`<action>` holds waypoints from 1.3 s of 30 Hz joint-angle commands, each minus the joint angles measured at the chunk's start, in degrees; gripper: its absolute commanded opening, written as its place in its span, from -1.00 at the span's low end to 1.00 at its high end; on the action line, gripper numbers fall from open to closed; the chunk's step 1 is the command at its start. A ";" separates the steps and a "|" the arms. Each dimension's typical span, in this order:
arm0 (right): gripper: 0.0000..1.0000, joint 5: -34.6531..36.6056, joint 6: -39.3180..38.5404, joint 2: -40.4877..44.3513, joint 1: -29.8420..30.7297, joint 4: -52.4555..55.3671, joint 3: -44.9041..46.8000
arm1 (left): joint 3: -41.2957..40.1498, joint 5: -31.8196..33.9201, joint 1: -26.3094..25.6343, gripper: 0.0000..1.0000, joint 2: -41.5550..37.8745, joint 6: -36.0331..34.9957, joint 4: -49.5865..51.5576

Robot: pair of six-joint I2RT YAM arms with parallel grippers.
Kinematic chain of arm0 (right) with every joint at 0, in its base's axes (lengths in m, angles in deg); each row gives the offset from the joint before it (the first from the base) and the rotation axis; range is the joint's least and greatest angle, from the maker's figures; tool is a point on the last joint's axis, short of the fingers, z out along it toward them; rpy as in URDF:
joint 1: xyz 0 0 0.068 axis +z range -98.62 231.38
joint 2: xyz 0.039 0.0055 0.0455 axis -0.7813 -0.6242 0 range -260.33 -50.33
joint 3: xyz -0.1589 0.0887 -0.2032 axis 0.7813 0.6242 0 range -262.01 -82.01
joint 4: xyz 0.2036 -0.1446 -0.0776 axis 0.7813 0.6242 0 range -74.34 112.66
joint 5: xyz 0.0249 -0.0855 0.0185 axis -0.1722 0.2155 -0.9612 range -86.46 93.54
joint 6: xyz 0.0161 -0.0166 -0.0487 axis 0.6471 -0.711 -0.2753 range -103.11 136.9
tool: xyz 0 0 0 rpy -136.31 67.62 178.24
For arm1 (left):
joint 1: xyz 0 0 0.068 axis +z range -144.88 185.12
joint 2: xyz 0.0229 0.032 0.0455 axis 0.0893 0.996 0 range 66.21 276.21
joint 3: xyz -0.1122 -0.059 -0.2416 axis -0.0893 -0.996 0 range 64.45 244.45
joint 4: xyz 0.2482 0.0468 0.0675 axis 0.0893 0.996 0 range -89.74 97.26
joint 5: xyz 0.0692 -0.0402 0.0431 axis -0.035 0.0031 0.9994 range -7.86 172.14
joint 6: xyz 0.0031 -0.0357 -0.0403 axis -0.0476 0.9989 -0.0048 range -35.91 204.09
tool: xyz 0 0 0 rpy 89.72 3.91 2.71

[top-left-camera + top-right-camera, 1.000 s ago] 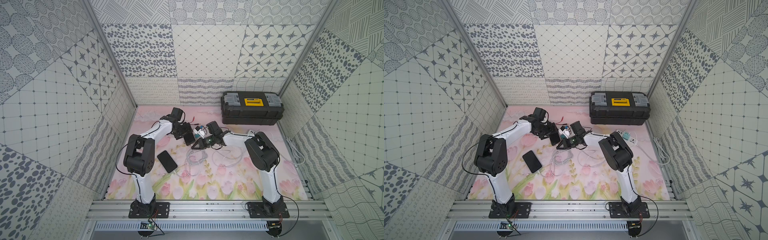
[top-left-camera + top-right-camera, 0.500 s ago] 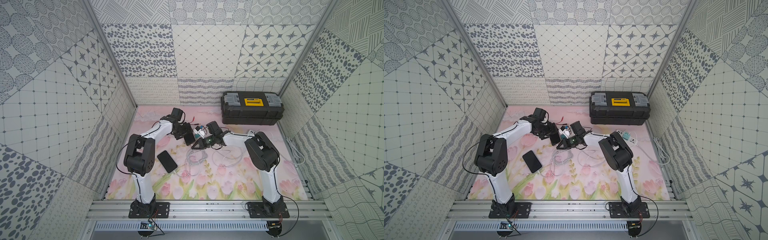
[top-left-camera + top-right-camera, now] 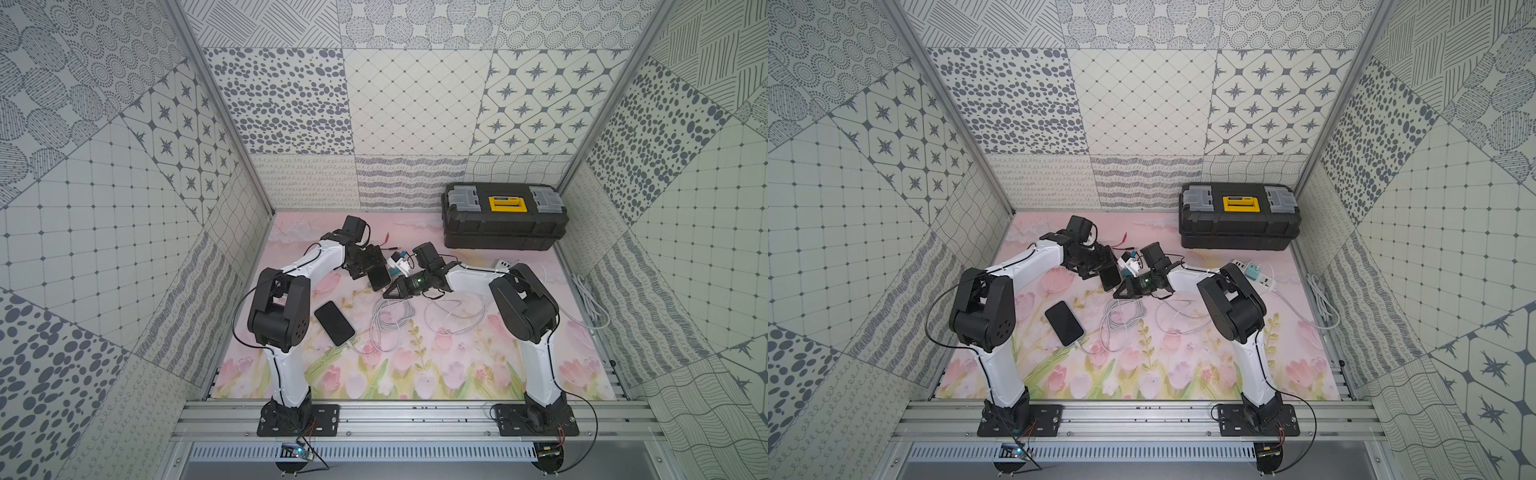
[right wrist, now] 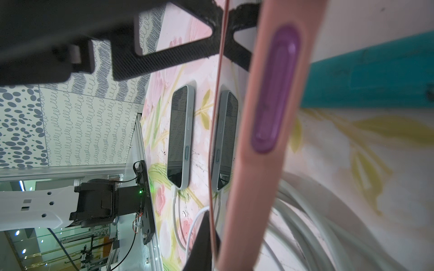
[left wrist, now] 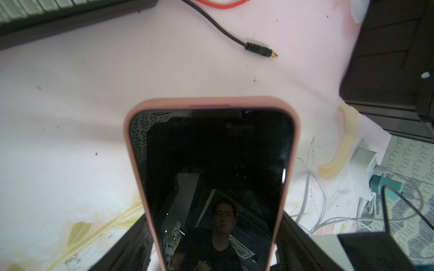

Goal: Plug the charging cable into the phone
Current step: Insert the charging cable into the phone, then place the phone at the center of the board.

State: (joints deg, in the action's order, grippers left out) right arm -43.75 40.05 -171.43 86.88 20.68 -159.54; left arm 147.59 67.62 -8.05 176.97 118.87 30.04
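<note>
My left gripper is shut across the sides of a phone in a pink case, held off the mat with its dark screen up. My right gripper is shut and sits right at the phone's free end, beside the pink case edge. A white charging cable rises to its fingertip and looks pinched there. The rest of that cable lies coiled on the mat below. The plug and the phone's port are hidden.
A second dark phone lies flat near the left arm with a white cable plugged in. A black toolbox stands at the back right, a power strip in front of it. A black jack lead lies behind the held phone.
</note>
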 commanded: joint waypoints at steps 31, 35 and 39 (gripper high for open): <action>-0.18 4.76 2.24 5.85 -3.78 -19.80 4.39 | 4.55 -12.68 2.53 -1.00 2.11 -3.10 22.87; -0.02 5.57 2.52 8.20 -4.10 -19.89 6.39 | 4.08 -11.10 2.71 -1.00 1.97 -2.37 23.77; 0.00 5.78 4.38 10.29 -4.81 -21.86 9.67 | 3.70 -6.11 2.74 -1.00 2.09 -1.04 26.35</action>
State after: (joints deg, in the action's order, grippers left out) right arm -38.81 43.02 -163.65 82.73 2.95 -151.78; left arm 151.32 60.49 -5.69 178.88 117.19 49.29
